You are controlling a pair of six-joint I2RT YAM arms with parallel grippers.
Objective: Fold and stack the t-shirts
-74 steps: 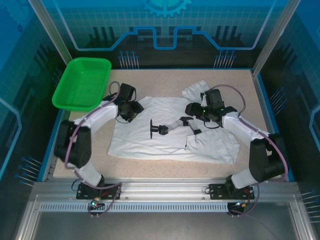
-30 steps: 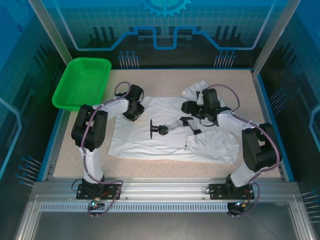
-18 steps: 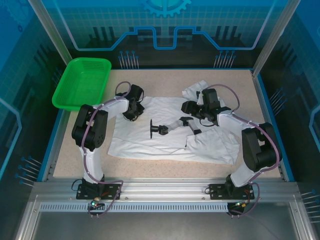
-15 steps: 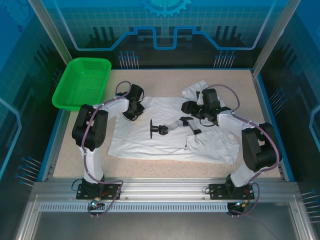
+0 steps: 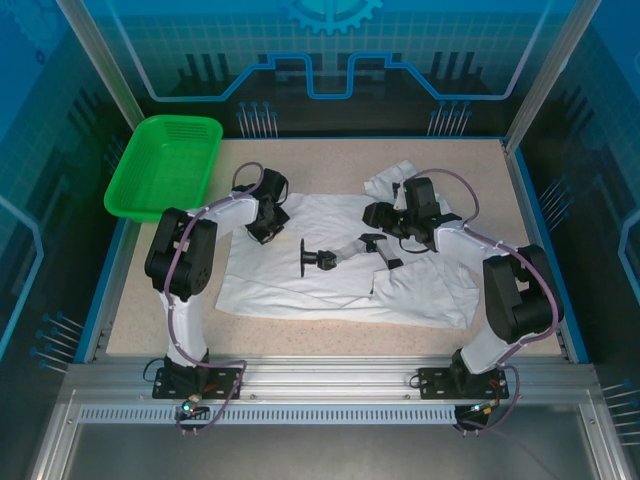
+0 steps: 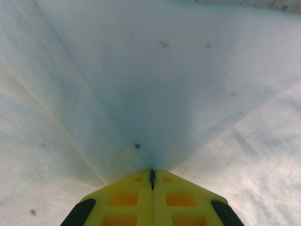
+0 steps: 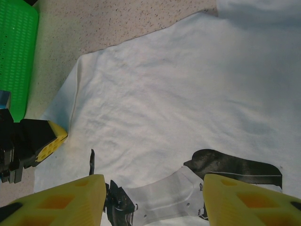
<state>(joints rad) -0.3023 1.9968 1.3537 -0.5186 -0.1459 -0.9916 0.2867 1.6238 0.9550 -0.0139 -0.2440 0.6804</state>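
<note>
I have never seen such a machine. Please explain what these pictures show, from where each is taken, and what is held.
Two robot arms stand at the near edge of the table. The overview is taken from above and behind them; the other two come from a camera on each wrist. A white t-shirt with a black print lies spread on the table, a green basket at its far left corner. The left gripper is shut, pinching the cloth. The right gripper is open above the shirt, holding nothing.

T-shirts (image 5: 290,285) white, black chest print (image 5: 318,258); basket (image 5: 165,165) bright green mesh; table (image 5: 330,160) beige, dark-speckled.
</note>
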